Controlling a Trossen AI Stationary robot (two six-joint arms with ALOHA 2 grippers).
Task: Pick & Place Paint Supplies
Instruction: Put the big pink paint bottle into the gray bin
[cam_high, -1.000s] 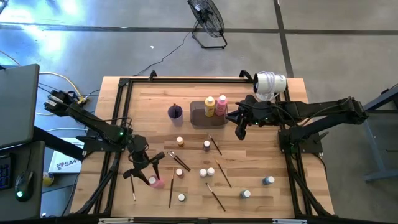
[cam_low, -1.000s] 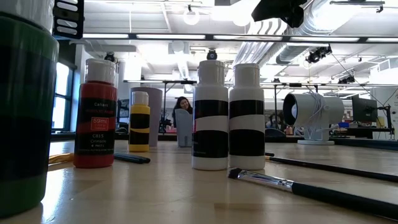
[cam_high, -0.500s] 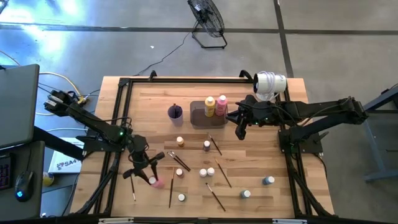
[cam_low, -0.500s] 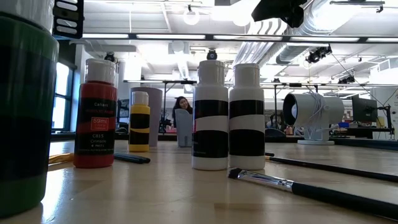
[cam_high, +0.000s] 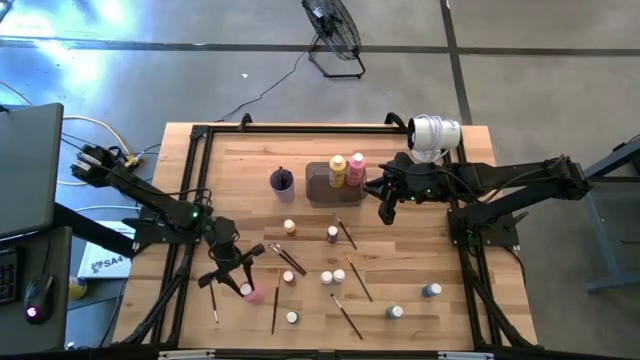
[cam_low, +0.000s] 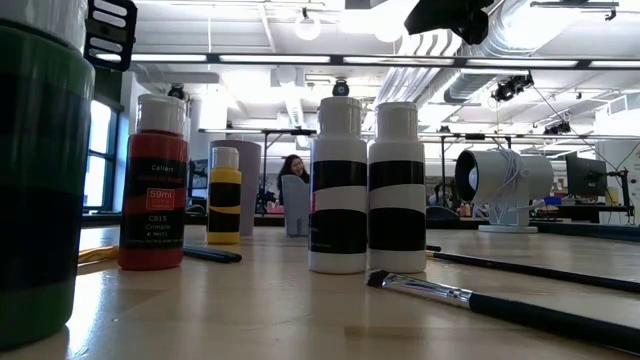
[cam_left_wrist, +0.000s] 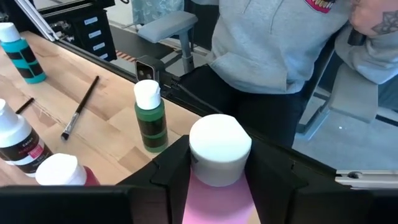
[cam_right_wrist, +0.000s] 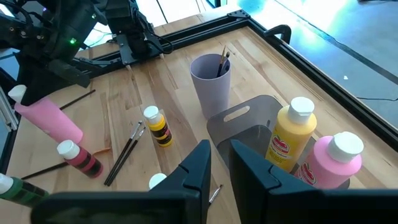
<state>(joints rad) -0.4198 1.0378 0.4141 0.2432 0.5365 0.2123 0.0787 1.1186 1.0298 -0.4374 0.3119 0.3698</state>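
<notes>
My left gripper (cam_high: 240, 280) is at the near left of the table, shut on a pink paint bottle (cam_high: 252, 293) with a white cap (cam_left_wrist: 219, 144). My right gripper (cam_high: 386, 208) hovers just right of the dark grey tray (cam_high: 318, 186), shut and holding nothing. A yellow bottle (cam_right_wrist: 291, 135) and another pink bottle (cam_right_wrist: 336, 160) stand in the tray. A purple cup (cam_high: 281, 181) holding a brush stands left of it. Several small bottles (cam_high: 332, 235) and thin brushes (cam_high: 358, 278) lie scattered on the wood in front of the tray. My left gripper pinches the pink bottle between its two fingers (cam_left_wrist: 171, 168), on the body just below the cap (cam_left_wrist: 217, 190). The fingers come nearly level, slanting a little down, from the table's far left. The bottle sits tilted (cam_right_wrist: 50, 121); whether its base touches the table I cannot tell.
A green bottle (cam_left_wrist: 150, 121), a red-and-white bottle (cam_left_wrist: 15, 140) and a brush (cam_left_wrist: 79, 107) are near the left gripper. A person (cam_left_wrist: 280, 37) sits at the near edge. A white cylindrical device (cam_high: 435, 133) sits at the far right. Black frame rails (cam_high: 300, 127) border the table.
</notes>
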